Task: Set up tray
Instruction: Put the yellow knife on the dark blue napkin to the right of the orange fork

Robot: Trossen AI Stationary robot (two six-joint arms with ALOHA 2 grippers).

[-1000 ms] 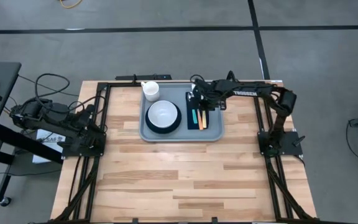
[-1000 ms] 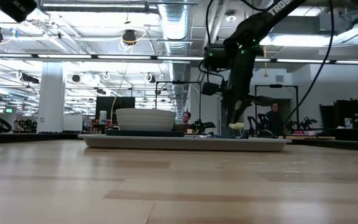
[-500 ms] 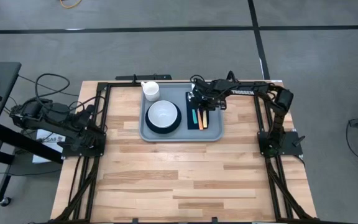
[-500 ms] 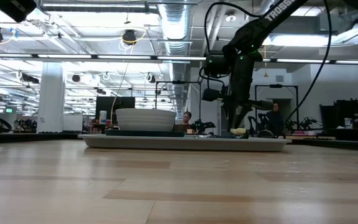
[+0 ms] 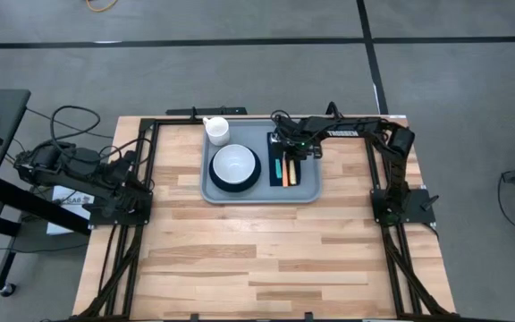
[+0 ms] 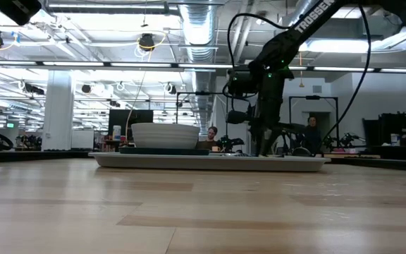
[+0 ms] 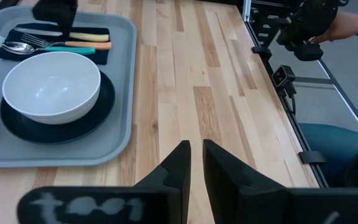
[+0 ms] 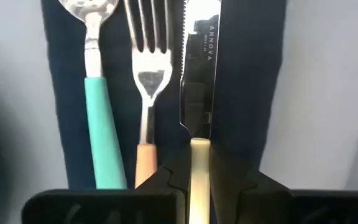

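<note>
The light grey-blue tray [image 5: 308, 191] [image 6: 210, 161] lies on the far half of the table. It carries a dark navy plate [image 7: 98, 115] with a white bowl [image 5: 235, 164] on it, and a dark navy napkin [image 5: 274, 179]. On the napkin [image 8: 241, 74] lie a teal-handled spoon [image 8: 98, 118], a fork [image 8: 146, 81] and a knife [image 8: 201, 56], side by side. My right gripper [image 5: 291, 154] [image 8: 199, 180] is down over the napkin, shut on the knife. My left gripper [image 7: 196, 155] waits, shut, at the table's left edge. My right gripper pinches the knife's pale yellow handle [image 8: 199, 155] between its two fingers [image 8: 166, 177], just behind the blade. The fingers point down from above and lie along the knife. The blade rests flat on the napkin, next to the fork.
A white cup [image 5: 216, 131] stands at the tray's far left corner. The near half of the table [image 5: 266, 259] is bare wood. Black frame rails run along both sides. A person's hand [image 7: 353, 25] and leg [image 7: 340, 143] show beyond the table's near edge.
My right gripper has come down and shifted a little toward the table's left, still shut on the knife. The knife's pale handle was lifted clear of the tray a second ago; it now lies low on the napkin beside the fork.
</note>
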